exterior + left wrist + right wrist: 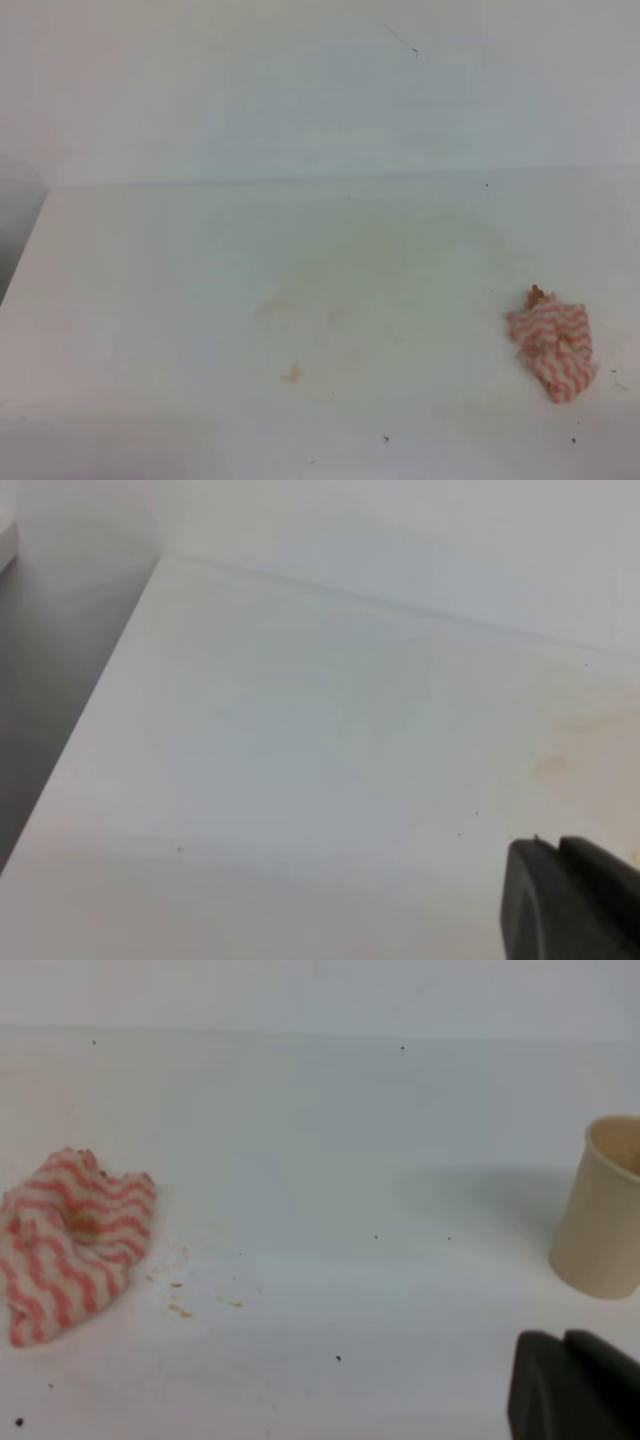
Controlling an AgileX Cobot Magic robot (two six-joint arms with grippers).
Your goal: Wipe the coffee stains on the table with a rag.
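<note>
White worktop [150,300] carries faint coffee stains [292,373] centrally, the rag [553,347] at four o'clock; right hand [575,1385] together, left hand [570,900] unreadable.

Only the rag [553,348] and cup [603,1208] (upright) obstruct the table [200,300].

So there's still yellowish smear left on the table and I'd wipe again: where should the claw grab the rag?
Probably from above, on the raised crumpled ridge at the middle of the rag. It lies bunched and loose on the table, with folds that stand up enough to pinch.
</note>
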